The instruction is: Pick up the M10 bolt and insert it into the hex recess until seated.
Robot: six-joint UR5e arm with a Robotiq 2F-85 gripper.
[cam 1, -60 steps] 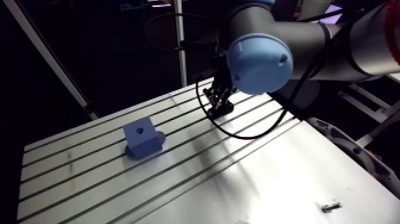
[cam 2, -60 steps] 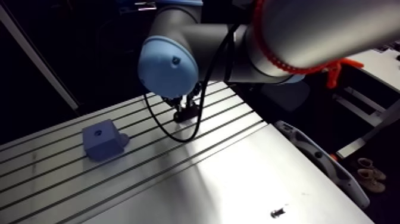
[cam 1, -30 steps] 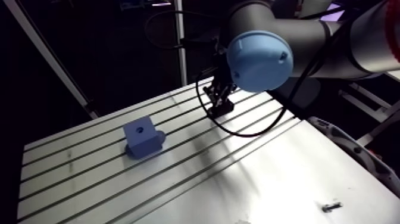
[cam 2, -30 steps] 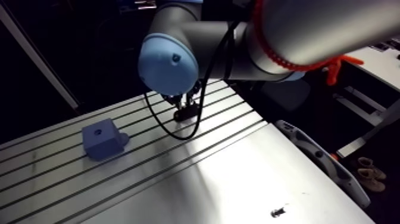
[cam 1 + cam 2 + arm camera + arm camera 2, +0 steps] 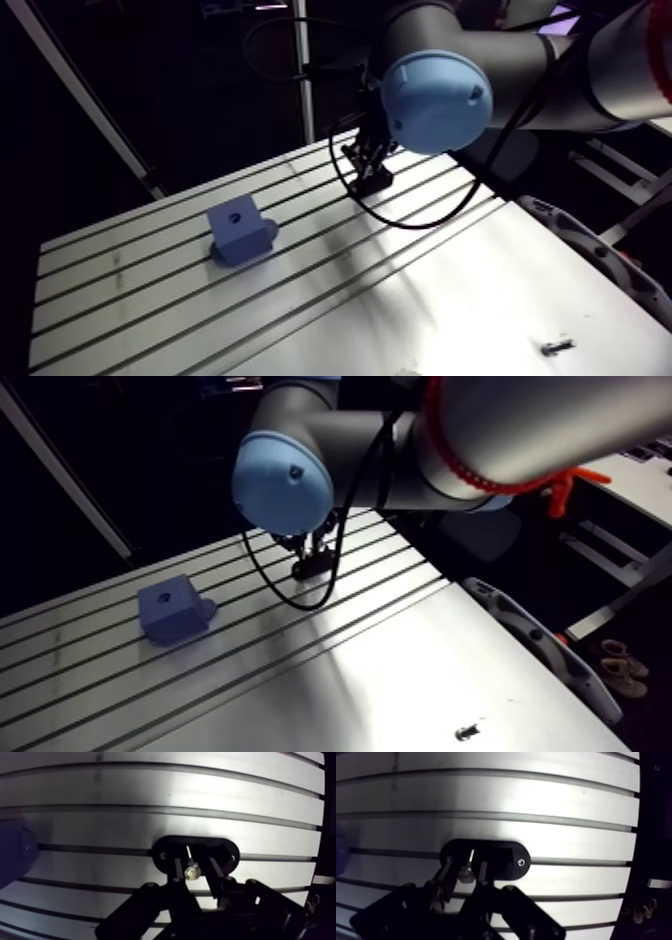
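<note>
In the wrist view my gripper (image 5: 193, 866) is shut on a small metal bolt (image 5: 192, 872), whose pale head shows between the two dark fingers. Right under it a black oval plate (image 5: 222, 848) with two screws lies on the slotted table (image 5: 150, 792). The blue block (image 5: 240, 230) with a round recess in its top stands on the table left of the gripper (image 5: 370, 178) in the arm view, well apart from it. In the wrist view the block shows only as a dark shape (image 5: 15, 854) off to one side.
A second small bolt-like part (image 5: 556, 347) lies alone on the smooth plate near the table's front right corner. The table's far edge runs just behind the gripper. A slanted frame bar (image 5: 90, 100) rises behind the table's left end.
The arm's blue elbow cap has shifted slightly and the gripper has edged up a little. The block and the loose part have stayed put.
</note>
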